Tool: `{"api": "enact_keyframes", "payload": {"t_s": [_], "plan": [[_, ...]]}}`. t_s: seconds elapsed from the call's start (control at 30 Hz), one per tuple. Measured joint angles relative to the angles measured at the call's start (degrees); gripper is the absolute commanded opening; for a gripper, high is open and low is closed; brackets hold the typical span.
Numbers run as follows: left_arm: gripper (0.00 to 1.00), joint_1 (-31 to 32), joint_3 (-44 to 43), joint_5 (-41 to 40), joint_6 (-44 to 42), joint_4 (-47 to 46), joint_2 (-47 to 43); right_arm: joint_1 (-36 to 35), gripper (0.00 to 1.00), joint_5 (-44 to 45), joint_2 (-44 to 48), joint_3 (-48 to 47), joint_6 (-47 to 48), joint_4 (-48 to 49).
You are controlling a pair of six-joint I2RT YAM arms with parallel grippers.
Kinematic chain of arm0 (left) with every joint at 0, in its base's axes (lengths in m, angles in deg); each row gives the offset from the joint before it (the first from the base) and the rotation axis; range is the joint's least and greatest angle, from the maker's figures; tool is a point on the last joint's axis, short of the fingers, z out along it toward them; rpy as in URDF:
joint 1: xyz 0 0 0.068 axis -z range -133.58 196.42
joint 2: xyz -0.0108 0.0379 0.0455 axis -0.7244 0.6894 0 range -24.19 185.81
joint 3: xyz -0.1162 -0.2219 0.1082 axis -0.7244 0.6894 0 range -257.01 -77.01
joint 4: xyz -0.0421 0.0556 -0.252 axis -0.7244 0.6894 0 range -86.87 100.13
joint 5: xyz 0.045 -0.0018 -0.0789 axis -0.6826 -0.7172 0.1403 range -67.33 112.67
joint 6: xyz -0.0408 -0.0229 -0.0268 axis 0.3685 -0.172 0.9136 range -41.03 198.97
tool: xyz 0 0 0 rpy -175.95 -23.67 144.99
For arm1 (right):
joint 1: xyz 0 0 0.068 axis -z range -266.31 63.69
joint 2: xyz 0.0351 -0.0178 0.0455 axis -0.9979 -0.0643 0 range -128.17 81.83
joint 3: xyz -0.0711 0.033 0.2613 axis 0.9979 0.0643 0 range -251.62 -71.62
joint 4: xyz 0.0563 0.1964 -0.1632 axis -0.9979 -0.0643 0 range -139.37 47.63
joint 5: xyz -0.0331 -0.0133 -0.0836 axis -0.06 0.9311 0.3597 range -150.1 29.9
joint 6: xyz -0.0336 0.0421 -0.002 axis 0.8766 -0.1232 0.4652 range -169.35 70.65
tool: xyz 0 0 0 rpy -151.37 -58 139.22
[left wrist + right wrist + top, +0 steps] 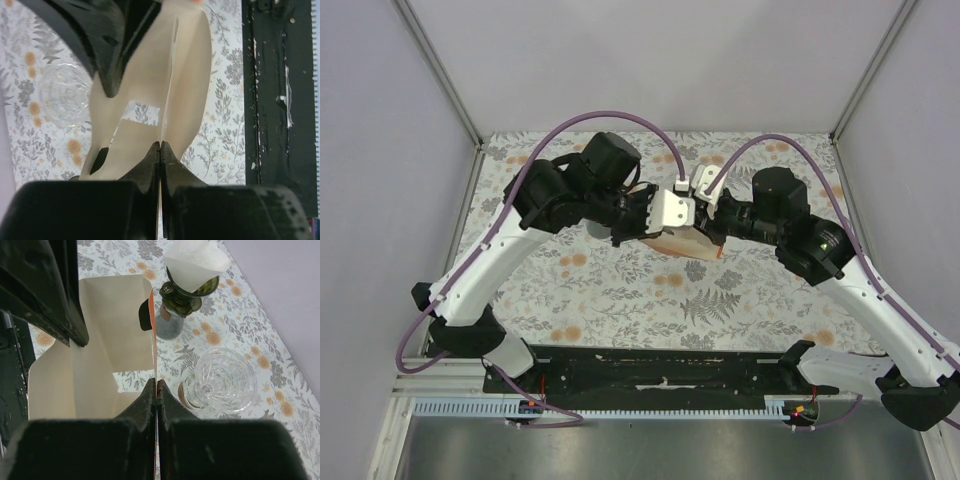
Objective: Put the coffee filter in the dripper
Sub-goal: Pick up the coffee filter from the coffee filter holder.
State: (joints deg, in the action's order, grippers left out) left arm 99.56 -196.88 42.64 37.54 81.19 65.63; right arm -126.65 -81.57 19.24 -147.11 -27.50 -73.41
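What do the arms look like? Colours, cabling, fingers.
Left arm and right arm match: white lower links, black joints and wrist sections. A purple cable loops above each. Fingers are black, tapering to narrow tips.

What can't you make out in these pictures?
Top view: glass dripper and green dripper, lost under the two arms.
Left wrist view: glass dripper blurred, its right side behind the cardboard box.
Right wrist view: white filter cut off by the top edge; cardboard box left part hidden by dark arm.
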Motion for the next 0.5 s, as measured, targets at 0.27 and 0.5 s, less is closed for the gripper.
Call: {"api": "enact_keyframes", "payload": {"t_s": [0.27,0.5], "plan": [[0.02,0.0,-14.6,-6.0,6.4,-3.2,0.9,7.0,0.0,5.2,-2.3,-2.6,-4.7,-3.1],[0.02,-0.1,-19.6,-14.0,11.1,-8.9,-0.8,20.0,0.0,11.8,-4.6,-5.5,-13.0,-5.7]]}}
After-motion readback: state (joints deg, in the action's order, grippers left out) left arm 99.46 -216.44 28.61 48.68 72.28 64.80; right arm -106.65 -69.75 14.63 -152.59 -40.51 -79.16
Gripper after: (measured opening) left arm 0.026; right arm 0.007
